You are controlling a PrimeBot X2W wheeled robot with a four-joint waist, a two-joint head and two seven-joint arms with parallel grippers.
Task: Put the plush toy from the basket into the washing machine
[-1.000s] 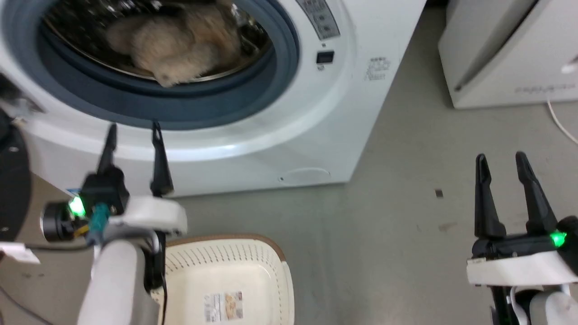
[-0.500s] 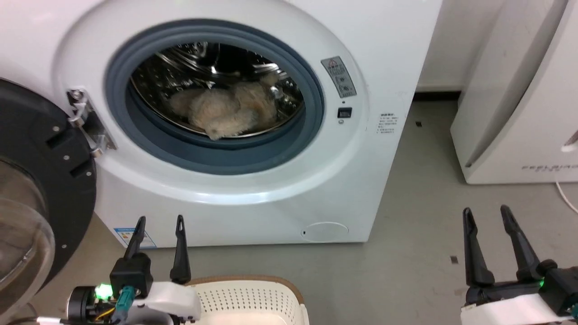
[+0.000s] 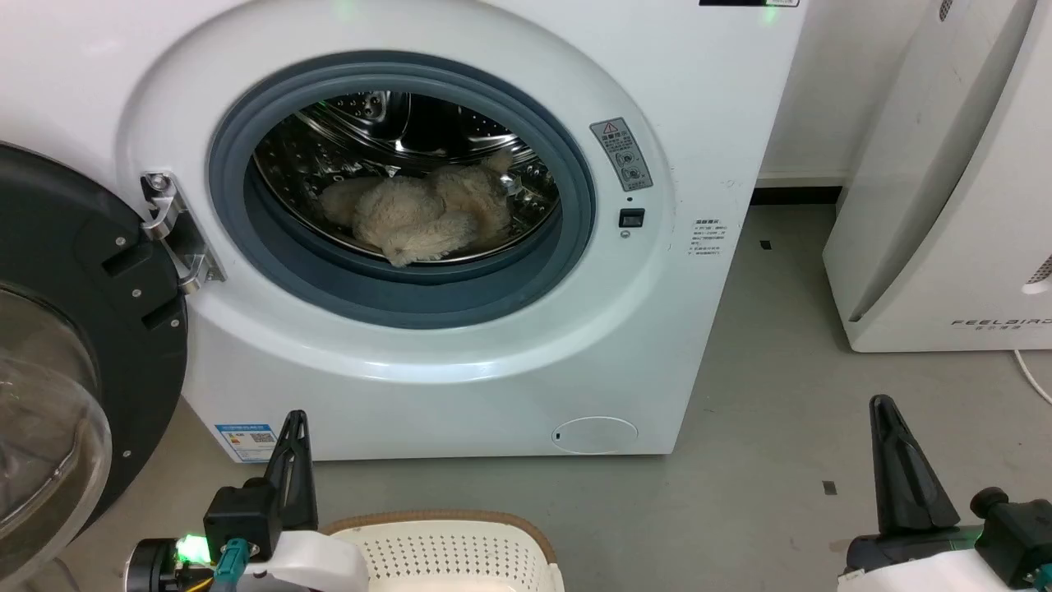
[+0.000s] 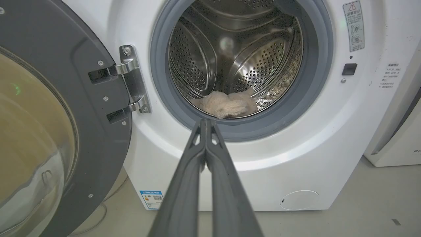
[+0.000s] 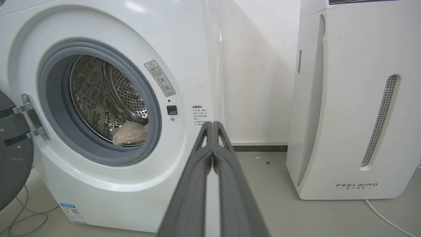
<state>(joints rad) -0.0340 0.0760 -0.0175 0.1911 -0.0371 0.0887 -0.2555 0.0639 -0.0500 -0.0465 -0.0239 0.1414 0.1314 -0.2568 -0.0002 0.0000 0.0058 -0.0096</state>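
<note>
Plainly, the plush toy point(image 3: 419, 222) lies inside the washing machine point(image 3: 493, 395). It is a fluffy beige heap resting on the lower curve of the perforated steel drum point(image 3: 345, 148), just behind the grey gasket point(image 3: 411, 300), a little left of centre in the head view. One rounded limb reaches forward towards the gasket's lower lip.

The black-rimmed glass door point(image 3: 74, 329) is swung wide at the left edge of the frame, hanging from a metal hinge point(image 3: 177, 238). A warning sticker point(image 3: 622, 154) sits on the washer's face to the right of the porthole.

The basket point(image 3: 436, 520) stands on the grey floor point(image 3: 764, 460) at the bottom edge, left of centre. Only its brown rim and a strip of perforated cream wall are in frame.

The left pincer point(image 3: 296, 421) is at the lower left of the head view, just left of the basket, and points up at the washer's lower panel. In the left wrist view its two dark fingers are pressed together along their length with nothing between them. Their tips line up with the bottom of the porthole.

The right pincer point(image 3: 883, 407) is at the lower right, above bare floor and well apart from the washer. In the right wrist view its fingers likewise meet at the tips and hold nothing, aimed at the wall between the washer and the white FEELBIRD appliance point(image 3: 945, 205). That appliance fills the upper right of the head view, and a pale cable point(image 3: 1031, 374) trails on the floor below it.
</note>
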